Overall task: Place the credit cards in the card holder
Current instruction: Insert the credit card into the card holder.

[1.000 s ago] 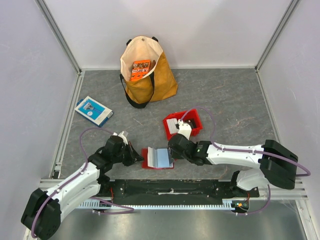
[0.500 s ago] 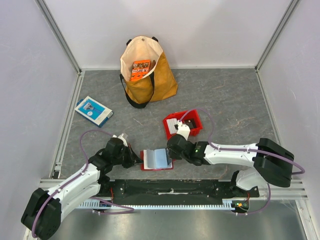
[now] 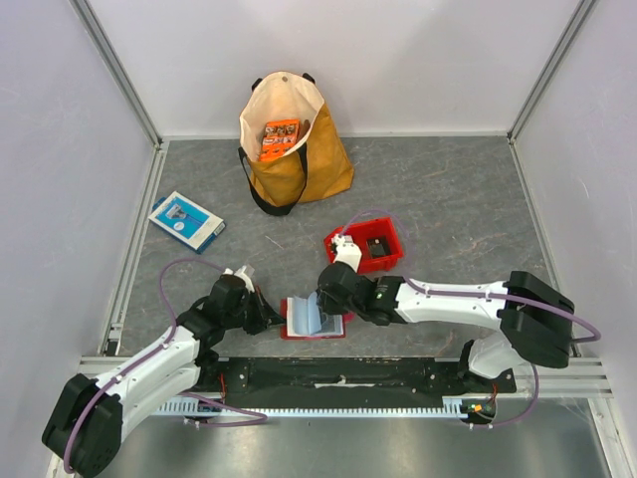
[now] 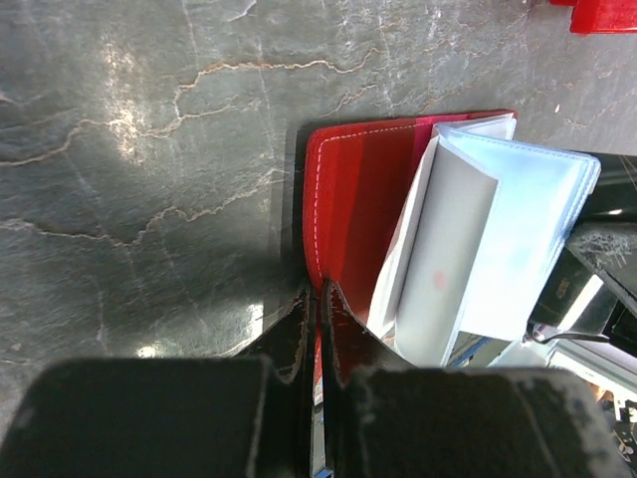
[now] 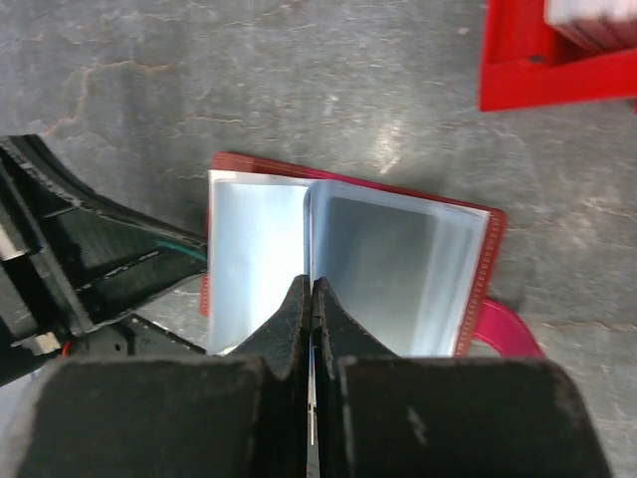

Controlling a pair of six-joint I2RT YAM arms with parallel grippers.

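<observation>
Two sets of jaws are on the card holder [image 3: 314,321] at once. It lies open on the grey counter [image 3: 448,199], close to the near edge. The left jaws come in from its left side and are pinched together on the edge of the red cover, with the black fingers [image 4: 299,324] squeezing the stitched rim. The right jaws come in from its right and are pressed together too, tips down at the fold between the greyish pockets [image 5: 398,259]. One pocket leaf stands up off the cover instead of lying flat. A thin pale edge shows between the right fingers [image 5: 333,329], but I can't tell if that's a card or just a pocket leaf, so I'm not calling it. The snap tab [image 5: 503,334] pokes out past one edge of the cover.

Just behind the holder and a bit to its right is a red bin [image 3: 396,257] with the credit cards [image 3: 376,246] in it. A dark grey one shows from above, and the right wrist view catches some whitish ones [image 5: 597,15]. Left of the holder and further back, a blue-and-white box [image 3: 186,220] lies flat. Furthest back from the holder, by the rear wall, stands a mustard tote bag [image 3: 299,164] with an orange packet [image 3: 281,137] in its open mouth.
</observation>
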